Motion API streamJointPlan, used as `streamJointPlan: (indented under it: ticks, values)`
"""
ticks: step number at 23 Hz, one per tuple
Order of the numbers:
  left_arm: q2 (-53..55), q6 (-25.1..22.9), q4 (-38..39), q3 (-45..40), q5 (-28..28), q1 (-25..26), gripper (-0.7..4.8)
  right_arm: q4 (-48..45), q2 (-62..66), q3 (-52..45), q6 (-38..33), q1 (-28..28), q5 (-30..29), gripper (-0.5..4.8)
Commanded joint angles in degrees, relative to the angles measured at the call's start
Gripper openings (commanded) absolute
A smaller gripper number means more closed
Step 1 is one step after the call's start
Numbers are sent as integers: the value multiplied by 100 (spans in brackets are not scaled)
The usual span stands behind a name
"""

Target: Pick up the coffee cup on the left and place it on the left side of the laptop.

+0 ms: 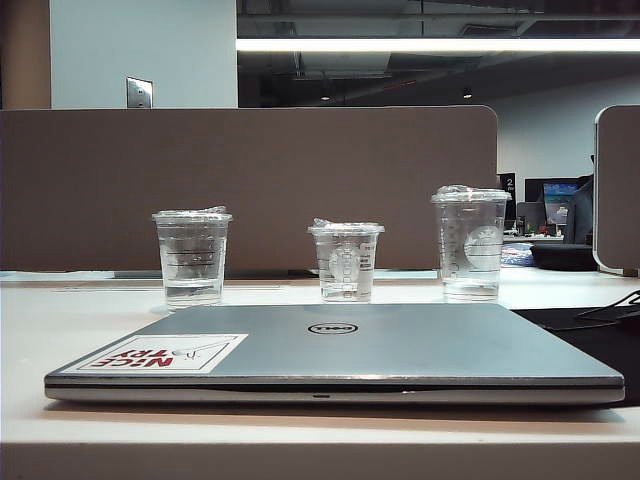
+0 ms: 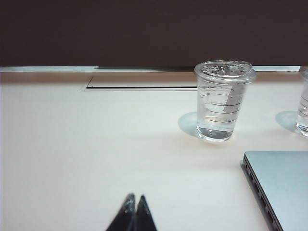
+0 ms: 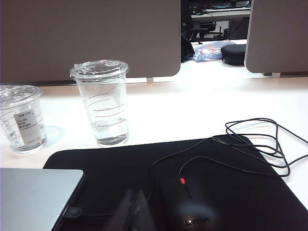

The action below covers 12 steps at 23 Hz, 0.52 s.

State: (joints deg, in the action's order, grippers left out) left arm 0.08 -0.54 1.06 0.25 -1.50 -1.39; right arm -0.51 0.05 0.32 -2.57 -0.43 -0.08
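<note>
The coffee cup [image 1: 192, 257] is a clear plastic cup with thin printed lines and crinkled film over its rim; it stands upright at the far left of the table, behind the laptop's left corner. In the left wrist view the coffee cup [image 2: 222, 100] stands well ahead of my left gripper [image 2: 135, 198], which is shut and empty over bare table. The silver-grey Dell laptop [image 1: 335, 355] lies closed at the front centre, with the laptop [image 2: 281, 185] corner showing beside the cup. My right gripper [image 3: 134, 193] is shut and empty over a black mat. Neither gripper shows in the exterior view.
Two more clear cups stand behind the laptop: a short one [image 1: 346, 261] in the middle and a tall one [image 1: 470, 243] on the right. A black mat [image 3: 183, 183] holds a mouse [image 3: 190, 207] and a looped cable [image 3: 260, 144]. A brown partition [image 1: 250, 185] backs the table.
</note>
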Motion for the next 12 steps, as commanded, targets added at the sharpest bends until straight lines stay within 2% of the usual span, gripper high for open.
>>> streamJointPlan:
  ticks: [1,12]
  values:
    - [0,-7,-70,20,-22,7,-5,-96,-9,-24,2,2,13,-4]
    - [0,15,-70,17,-24,7,-5,-96,-9,-24,2,120,46,-4]
